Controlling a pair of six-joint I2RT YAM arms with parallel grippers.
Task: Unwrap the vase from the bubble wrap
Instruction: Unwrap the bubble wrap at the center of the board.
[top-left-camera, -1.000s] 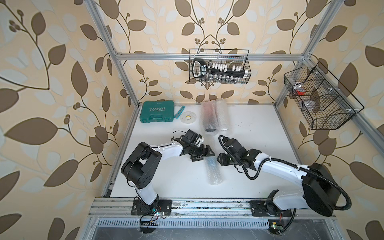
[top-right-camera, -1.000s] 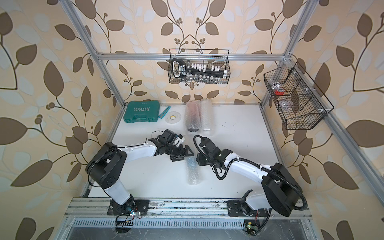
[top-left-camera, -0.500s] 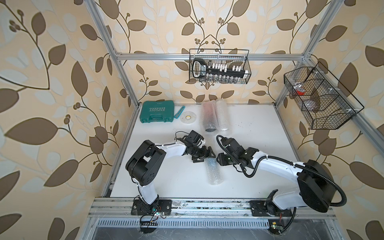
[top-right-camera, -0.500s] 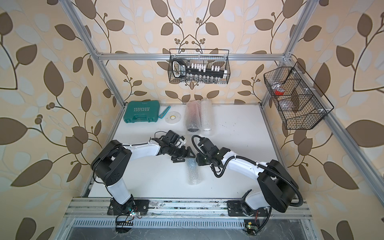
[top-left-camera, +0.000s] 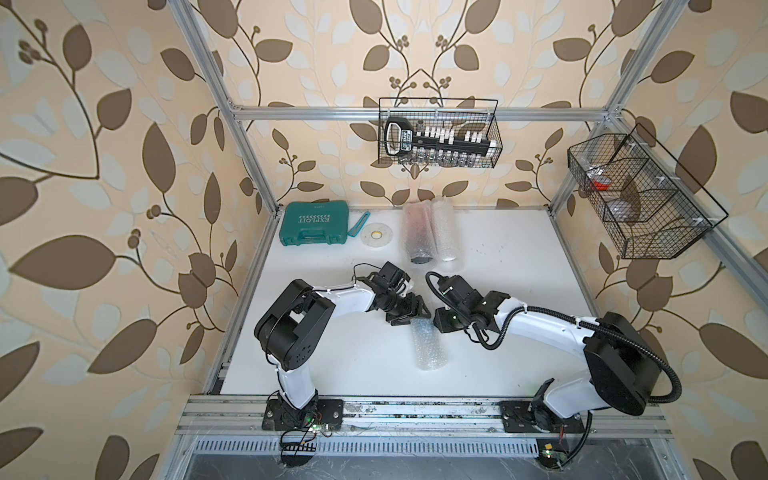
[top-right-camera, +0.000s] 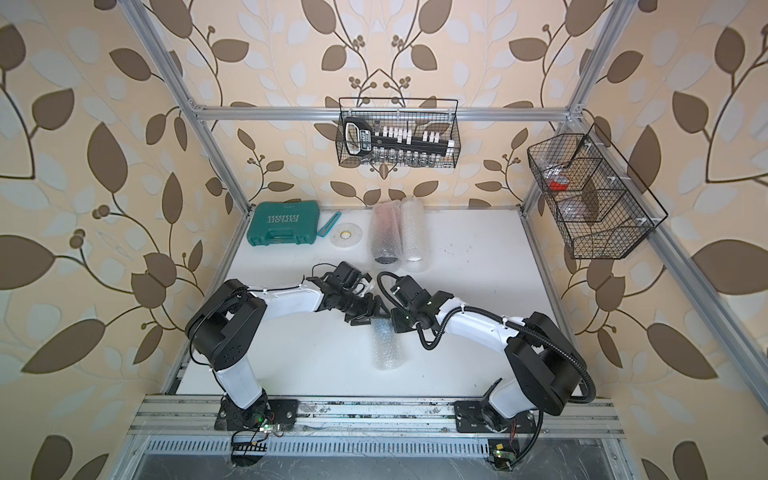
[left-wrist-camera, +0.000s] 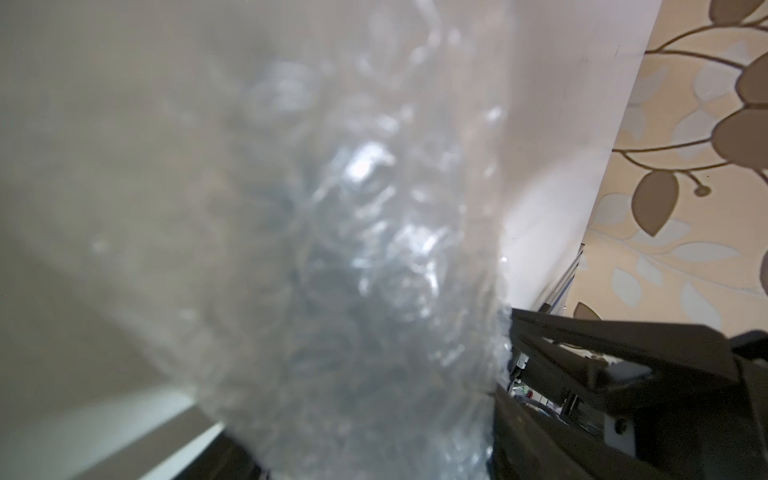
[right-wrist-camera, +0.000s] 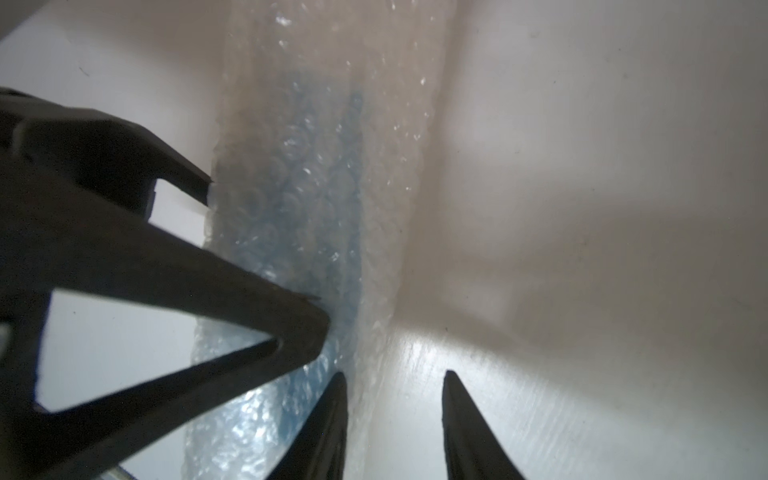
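Observation:
A roll of bubble wrap (top-left-camera: 430, 347) (top-right-camera: 386, 345) lies in the middle of the white table (top-left-camera: 498, 270). Through the wrap shows a blue vase (right-wrist-camera: 316, 216). My left gripper (top-left-camera: 414, 318) (top-right-camera: 371, 316) is at the roll's far end, part open around the wrap, which fills the space between its jaws (left-wrist-camera: 374, 449). Its fingers (right-wrist-camera: 270, 299) press on the wrap in the right wrist view. My right gripper (top-left-camera: 436, 323) (right-wrist-camera: 395, 386) stands open beside the same end. One finger rests along the wrap's edge and bare table shows in the gap.
Two more bubble-wrapped rolls (top-left-camera: 430, 235) lie at the back of the table. A green tool case (top-left-camera: 313, 223) and a tape roll (top-left-camera: 376, 237) sit back left. Wire baskets hang on the back wall (top-left-camera: 438, 133) and the right wall (top-left-camera: 640, 199).
The left gripper's jaws have closed in on the end of the roll. Both grippers have come down a little over it.

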